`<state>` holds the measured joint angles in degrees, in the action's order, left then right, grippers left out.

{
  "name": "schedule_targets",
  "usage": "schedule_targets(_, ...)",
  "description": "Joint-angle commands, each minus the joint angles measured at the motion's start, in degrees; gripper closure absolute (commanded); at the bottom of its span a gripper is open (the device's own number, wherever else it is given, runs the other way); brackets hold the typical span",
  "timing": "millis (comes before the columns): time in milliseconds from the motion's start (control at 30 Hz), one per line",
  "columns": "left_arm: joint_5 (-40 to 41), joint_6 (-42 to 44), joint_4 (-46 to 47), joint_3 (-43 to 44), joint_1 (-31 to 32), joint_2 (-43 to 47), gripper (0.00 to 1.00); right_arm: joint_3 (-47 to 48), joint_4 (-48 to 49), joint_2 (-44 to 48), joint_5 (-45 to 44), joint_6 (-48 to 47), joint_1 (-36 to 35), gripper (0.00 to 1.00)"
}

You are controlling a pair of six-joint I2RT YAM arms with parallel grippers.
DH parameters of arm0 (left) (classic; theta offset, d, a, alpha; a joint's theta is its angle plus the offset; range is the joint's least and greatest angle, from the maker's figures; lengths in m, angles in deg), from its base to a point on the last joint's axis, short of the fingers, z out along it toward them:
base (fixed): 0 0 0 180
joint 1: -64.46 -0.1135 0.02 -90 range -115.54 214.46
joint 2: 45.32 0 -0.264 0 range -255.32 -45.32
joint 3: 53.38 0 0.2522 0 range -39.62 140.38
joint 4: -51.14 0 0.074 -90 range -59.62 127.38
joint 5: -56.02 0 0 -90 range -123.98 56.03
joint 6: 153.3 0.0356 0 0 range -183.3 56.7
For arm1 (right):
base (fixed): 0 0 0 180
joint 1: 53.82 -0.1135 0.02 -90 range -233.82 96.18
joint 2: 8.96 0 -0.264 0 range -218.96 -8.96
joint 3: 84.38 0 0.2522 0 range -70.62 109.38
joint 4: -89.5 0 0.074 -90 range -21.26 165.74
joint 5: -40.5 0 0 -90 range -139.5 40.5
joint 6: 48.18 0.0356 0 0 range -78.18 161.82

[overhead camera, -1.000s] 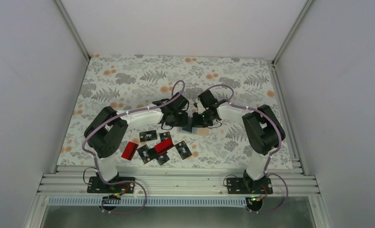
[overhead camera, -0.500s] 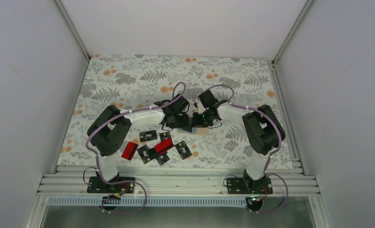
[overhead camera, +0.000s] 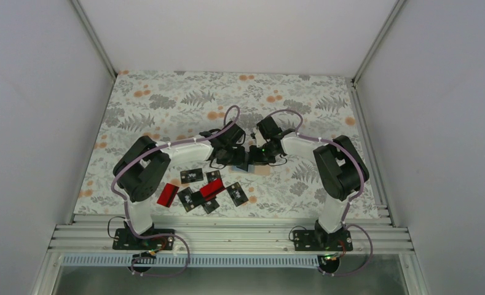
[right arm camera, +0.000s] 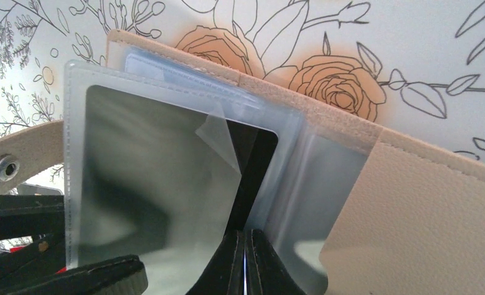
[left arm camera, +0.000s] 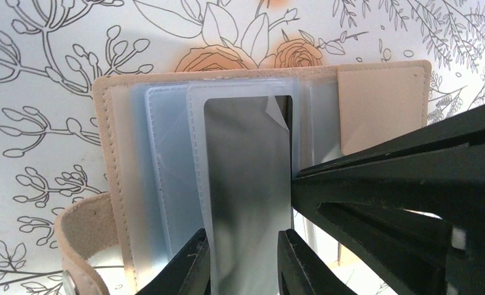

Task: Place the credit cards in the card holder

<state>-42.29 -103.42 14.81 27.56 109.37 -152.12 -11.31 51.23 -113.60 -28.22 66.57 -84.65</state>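
From above, the left tool and the right tool are meeting tip to tip mid-tabletop over the card holder, with loose credit cards lying nearer the left arm's base. In the left wrist view the card holder is lying open, its long axis across the picture. A dark card is sitting in a clear sleeve, its long axis running away from the camera. The left fingers are flanking its near end, and I cannot tell whether they are squeezing it. In the right wrist view the right tool is pressing its fingers together at that sleeve's edge.
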Motion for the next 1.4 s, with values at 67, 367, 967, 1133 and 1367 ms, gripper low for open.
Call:
schedule_targets(67, -0.74, -1.05, 1.16, 0.82, 0.45, -0.27, 0.78, -1.06, 0.16, -2.42, -0.54, -1.02, -0.19, 0.96)
schedule_targets(367, -0.11, -1.46, 0.73, 0.94, 0.95, -0.23, 0.97, -0.26, -0.62, -0.38, 0.12, -0.85, 0.02, 0.93)
schedule_targets(967, 14.83, -1.50, -20.68, 17.01, 5.56, -7.98, 0.98, -3.98, -6.16, 18.75, -9.85, 1.16, 3.34, 0.74)
schedule_targets(1133, 17.61, -3.04, -24.86, 22.77, 7.88, -11.71, 0.94, -8.06, -6.63, 24.80, -11.47, 1.89, 5.15, 0.73)
schedule_targets(1367, 17.93, -4.46, -26.31, 30.43, 10.98, -16.35, 0.69, -10.79, -8.63, 33.35, -13.06, 3.82, 6.56, 0.72)
